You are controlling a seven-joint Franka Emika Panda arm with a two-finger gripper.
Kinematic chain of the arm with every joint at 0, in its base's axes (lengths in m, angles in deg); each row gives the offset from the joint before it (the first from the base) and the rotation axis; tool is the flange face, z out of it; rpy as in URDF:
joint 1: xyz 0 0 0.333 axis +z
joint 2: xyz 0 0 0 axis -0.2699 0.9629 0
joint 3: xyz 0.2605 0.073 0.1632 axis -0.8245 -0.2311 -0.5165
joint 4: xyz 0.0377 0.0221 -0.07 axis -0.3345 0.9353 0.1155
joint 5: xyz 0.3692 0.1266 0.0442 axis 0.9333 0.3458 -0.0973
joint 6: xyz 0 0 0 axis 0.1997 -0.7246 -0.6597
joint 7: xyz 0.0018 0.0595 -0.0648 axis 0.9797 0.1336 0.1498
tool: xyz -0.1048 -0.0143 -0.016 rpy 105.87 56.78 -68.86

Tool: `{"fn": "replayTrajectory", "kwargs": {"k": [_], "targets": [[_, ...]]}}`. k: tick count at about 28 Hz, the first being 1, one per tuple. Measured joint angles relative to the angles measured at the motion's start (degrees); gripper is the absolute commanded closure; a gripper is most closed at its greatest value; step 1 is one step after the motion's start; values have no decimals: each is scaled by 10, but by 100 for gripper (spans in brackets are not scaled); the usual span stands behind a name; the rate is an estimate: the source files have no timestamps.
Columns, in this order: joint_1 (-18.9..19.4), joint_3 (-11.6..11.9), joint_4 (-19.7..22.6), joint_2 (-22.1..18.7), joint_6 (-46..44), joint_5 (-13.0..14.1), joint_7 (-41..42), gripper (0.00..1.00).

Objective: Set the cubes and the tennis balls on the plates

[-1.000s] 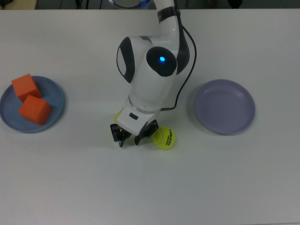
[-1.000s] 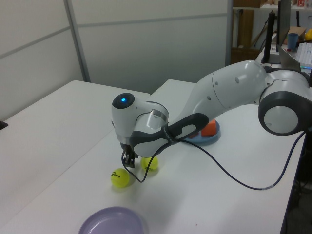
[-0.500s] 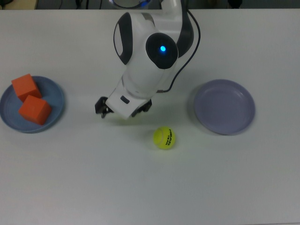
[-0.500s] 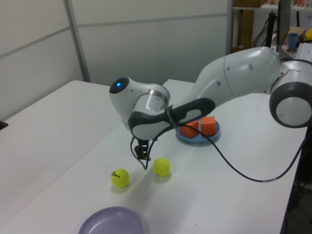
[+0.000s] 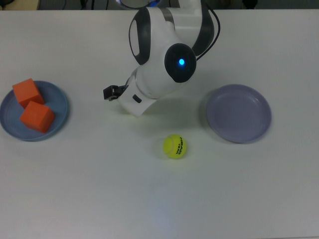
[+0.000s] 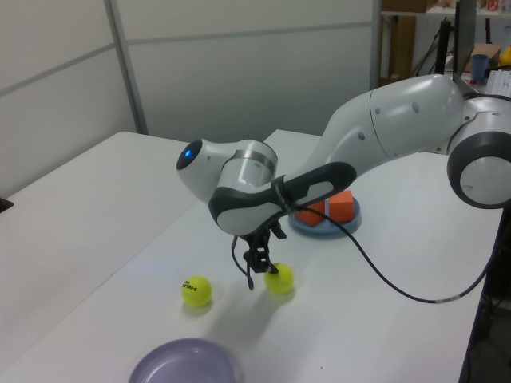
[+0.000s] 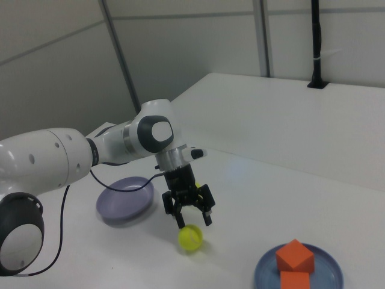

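Note:
Two orange cubes [image 5: 33, 105] lie on the light blue plate [image 5: 59, 99] at the top view's left. The lavender plate [image 5: 239, 113] sits bare at the top view's right. One tennis ball [image 5: 175, 146] rests on the table between the plates. A second tennis ball [image 6: 279, 278] lies loose on the table, hidden under the arm in the top view. My gripper [image 7: 187, 217] hangs open just above that ball [image 7: 191, 236] without holding it. In the left view the gripper [image 6: 259, 262] is right beside the ball, with the cubes [image 6: 339, 206] behind it.
The white arm's body [image 5: 159, 55] covers the top view's upper middle, and its black cable [image 6: 383, 279] loops over the table in the left view. A wall panel stands behind the white table [image 5: 99, 199].
The arm has swung up and to the top view's left, away from the lettered ball. In the left view the other ball has rolled to the right, with the gripper following it.

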Motion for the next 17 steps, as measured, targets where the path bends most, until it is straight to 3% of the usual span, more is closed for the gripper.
{"fn": "replayTrajectory", "kwargs": {"k": [9,17], "targets": [[3,-42,11,0,-92,-7,13,0],[1,-44,30,0,-101,-31,14,0]]}}
